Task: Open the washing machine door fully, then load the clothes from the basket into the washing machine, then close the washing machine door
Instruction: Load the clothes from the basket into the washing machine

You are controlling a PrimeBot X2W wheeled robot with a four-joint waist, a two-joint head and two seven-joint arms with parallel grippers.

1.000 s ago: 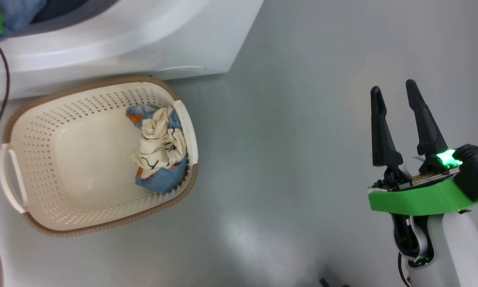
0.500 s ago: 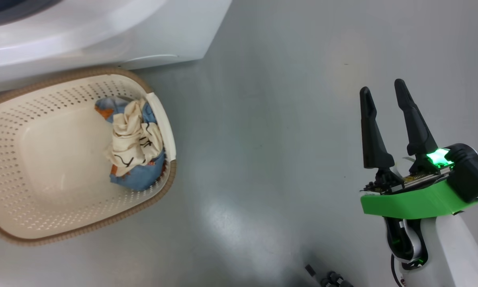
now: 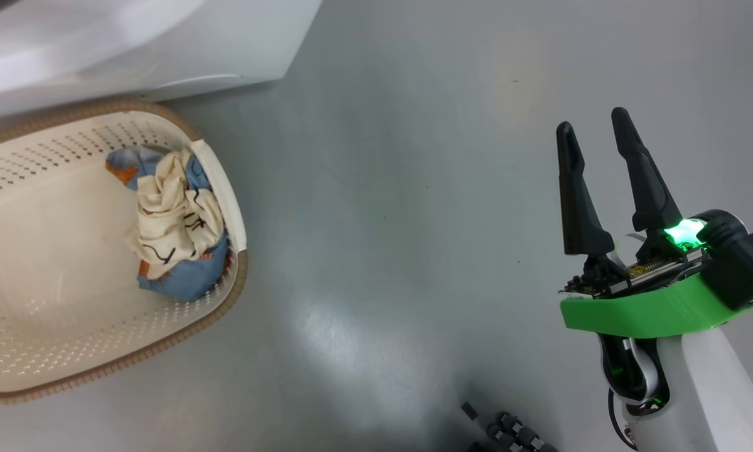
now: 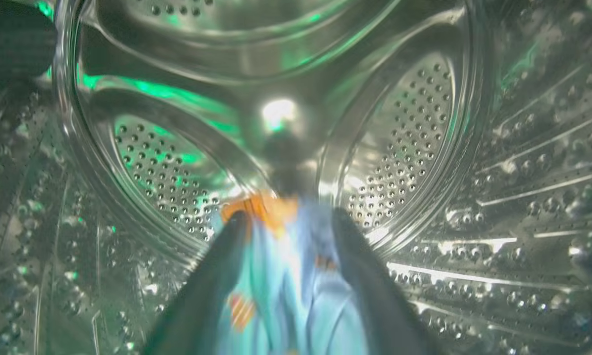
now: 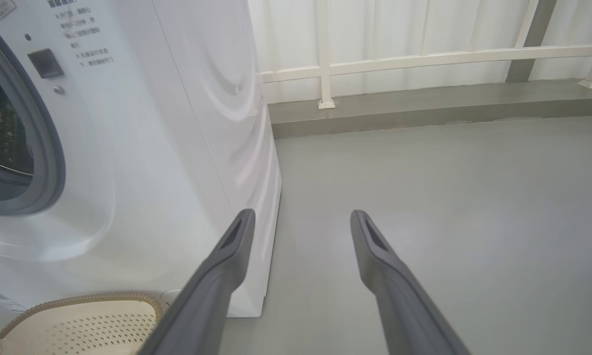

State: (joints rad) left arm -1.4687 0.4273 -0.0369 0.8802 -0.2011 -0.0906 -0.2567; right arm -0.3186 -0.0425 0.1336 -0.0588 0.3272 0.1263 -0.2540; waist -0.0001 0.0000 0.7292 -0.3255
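Soft, limp clothes [image 3: 172, 226] lay heaped at the basket's [image 3: 238, 276] right end, left of frame, likely best pinched at a top fold, while the right hand [image 3: 593, 122] gaped empty and the left hand's [image 4: 288, 217] hold on a blue garment [image 4: 296, 296] inside the drum [image 4: 399, 123] was unclear.

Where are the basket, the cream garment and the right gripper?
basket [image 3: 50, 251], head view, bare bottom.
cream garment [image 3: 169, 220], head view, middle of the crumpled cloth.
right gripper [image 3: 593, 122], head view, midway between its fingertips.
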